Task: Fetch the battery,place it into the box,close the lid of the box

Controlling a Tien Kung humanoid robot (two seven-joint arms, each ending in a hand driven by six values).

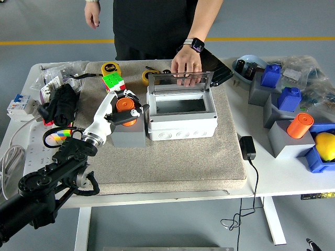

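Observation:
An orange cylindrical battery (pixel 124 106) stands upright in a grey block holder (pixel 128 134) on the beige mat, just left of the box. My left hand (pixel 125 106) has its black fingers curled around the battery. The white box (pixel 181 116) is open, with its clear lid (pixel 179 82) standing upright at the back. A person's hand (pixel 186 66) rests on the top edge of the lid. My right hand is out of view.
A Rubik's cube (pixel 113 81) and yellow tape measures (pixel 110 68) lie behind the holder. A black bundle (pixel 62 104) sits left. At right are grey blocks with blue parts (pixel 271 76), another orange cylinder (pixel 299 125) and a black adapter (pixel 247 147).

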